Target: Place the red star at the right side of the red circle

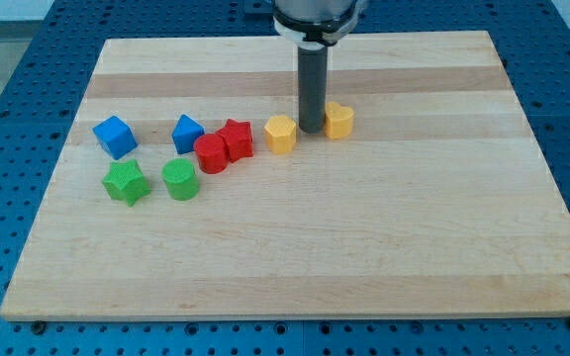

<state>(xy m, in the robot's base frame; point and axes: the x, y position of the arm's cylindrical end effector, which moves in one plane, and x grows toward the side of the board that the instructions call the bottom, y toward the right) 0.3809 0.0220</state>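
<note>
My tip (pixel 312 130) sits down on the wooden worktop (pixel 364 247), far side, between two yellow blocks: yellow hexagon (pixel 281 133) just left, yellow heart-ish block (pixel 339 120) just right, apparently touching the rod. No hand on this arm, only the rod, so nothing spread or pinched. Red star (pixel 236 139) touches right side of red circle (pixel 211 153), left of tip. Blue cube (pixel 115 136) and second blue block (pixel 187 133) further left. Green star (pixel 126 183) and green circle (pixel 180 179) nearer.

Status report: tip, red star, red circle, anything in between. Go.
My tip down between two yellow blocks. Red star touching red circle, on its upper right. Left yellow block between tip and star.
</note>
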